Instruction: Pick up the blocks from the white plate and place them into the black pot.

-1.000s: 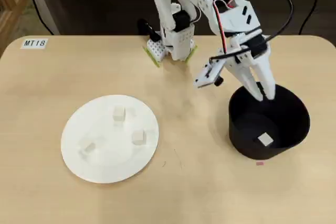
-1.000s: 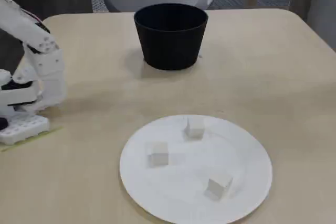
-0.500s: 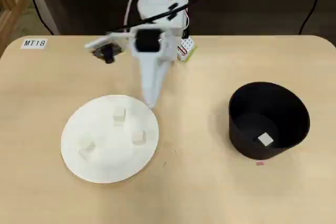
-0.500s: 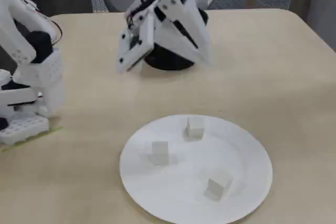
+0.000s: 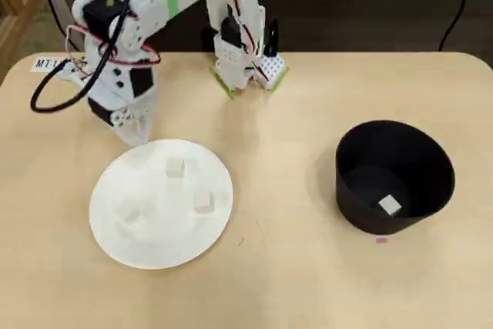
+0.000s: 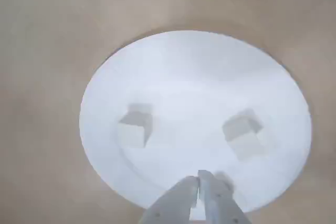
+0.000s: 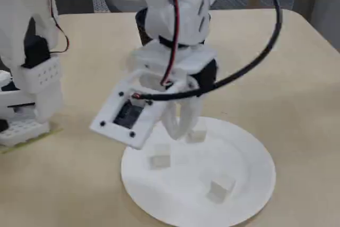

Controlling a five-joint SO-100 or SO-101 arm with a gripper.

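Your white two-finger end effector (image 6: 198, 182): clenched, empty, over large round white plate (image 5: 108, 221) rim | three small cream cubes (image 5: 175, 166) on plate | one in matte black pot (image 5: 431, 182)

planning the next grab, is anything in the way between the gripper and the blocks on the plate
Nothing visible. The gripper, fingers together, hovers at the white plate rim; three blocks lie uncovered, apart from each other, with bare plate between.

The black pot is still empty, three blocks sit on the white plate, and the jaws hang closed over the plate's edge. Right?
Not quite: the black pot is not empty. The overhead view shows one block lying on its floor. The rest holds: three blocks sit on the white plate, and the gripper hangs with jaws closed over the plate's edge.
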